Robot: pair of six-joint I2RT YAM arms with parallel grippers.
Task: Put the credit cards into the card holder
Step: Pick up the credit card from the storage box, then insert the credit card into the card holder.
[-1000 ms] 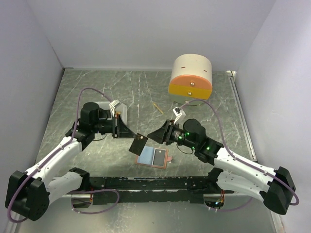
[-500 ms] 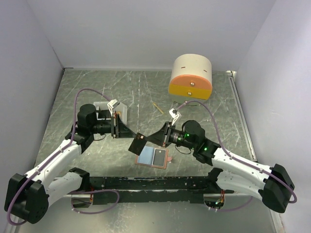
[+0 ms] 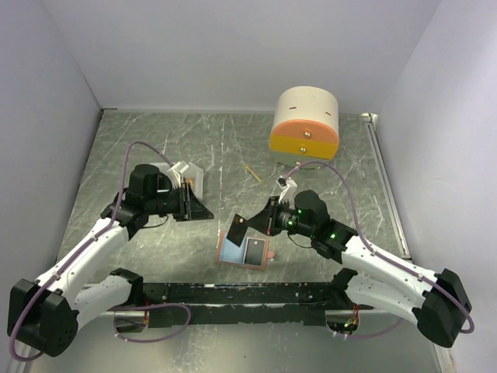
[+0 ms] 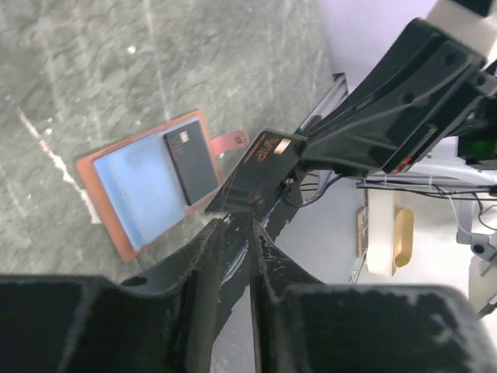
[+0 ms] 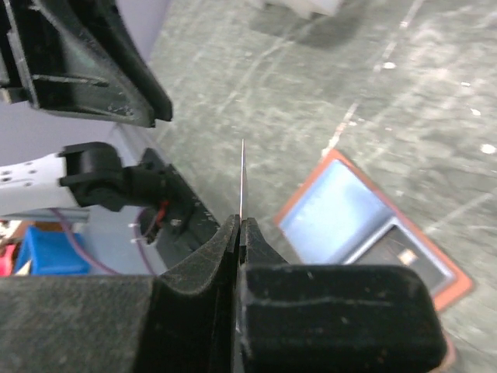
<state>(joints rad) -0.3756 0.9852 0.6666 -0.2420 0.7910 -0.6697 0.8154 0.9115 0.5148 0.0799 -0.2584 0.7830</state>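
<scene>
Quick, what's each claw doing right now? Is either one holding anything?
Left gripper: slightly open and closing, with nothing visible between its fingers.
Right gripper: closed on a dark credit card.

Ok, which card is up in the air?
The tilted dark card, pinched in the right end effector off the table beside the open card holder. The other dark card lies flat on the holder's inner face.
</scene>
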